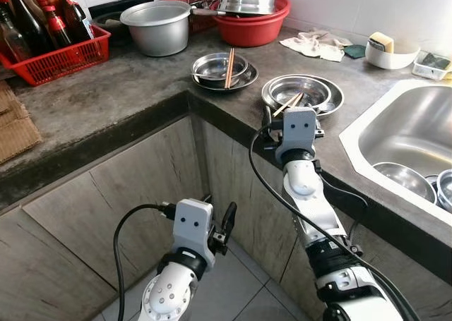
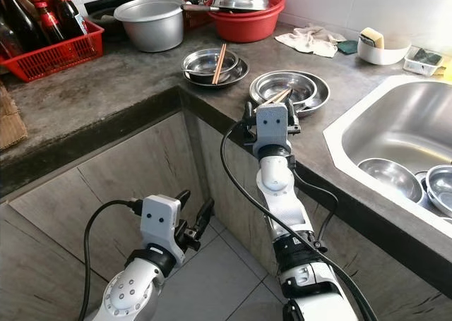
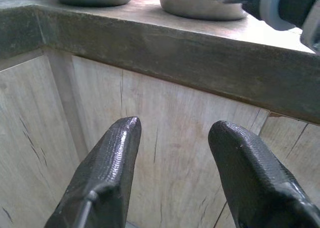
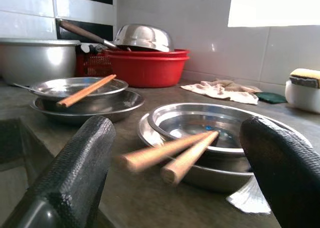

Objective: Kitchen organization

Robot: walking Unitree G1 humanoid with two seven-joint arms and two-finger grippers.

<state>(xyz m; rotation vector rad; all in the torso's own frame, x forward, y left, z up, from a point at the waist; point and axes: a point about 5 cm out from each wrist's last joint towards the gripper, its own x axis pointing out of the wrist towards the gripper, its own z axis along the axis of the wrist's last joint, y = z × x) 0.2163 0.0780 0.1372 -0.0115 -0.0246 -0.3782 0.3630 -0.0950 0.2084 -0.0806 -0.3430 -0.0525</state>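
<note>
Jaws apart on both sides, clamped on nothing. Right gripper [image 4: 172, 153] raised to the near edge of the grey stone bench [image 1: 106, 88], fingers either side of the near ends of the pair of pale wooden chopsticks [image 4: 172, 155] that leans on the nearer stack of shallow steel dishes [image 1: 302, 93], not yet touching. Left gripper [image 3: 175, 158] low, facing the wooden cabinet front [image 3: 165, 118] below the bench edge, idle.

Chopsticks judged light, stiff and smooth: likely to roll or scissor apart if pinched off-centre, so best taken across both sticks at once, near the overhanging near ends where the jaws have room above the bench. Dishes judged thin, hard and slippery, prone to sliding and clattering; rim the only sensible hold.

Counted:
- Two pairs of chopsticks: one on the nearer dishes, a second darker wooden pair [image 1: 229, 67] across the farther stack of steel dishes [image 1: 222, 70].
- Two dish stacks on the bench, each seemingly a bowl in a wider plate.
- One large grey metal pot [image 1: 157, 26] far left of centre.
- One red plastic basin [image 1: 254, 21] with an upturned steel bowl in it.
- One red plastic crate of dark bottles [image 1: 53, 42] far left; bottle number unclear.
- One crumpled white cloth [image 1: 314, 44], one white bowl holding a sponge [image 1: 390, 49].
- At least two steel bowls in the steel sink [image 1: 402, 134] on the right.
</note>
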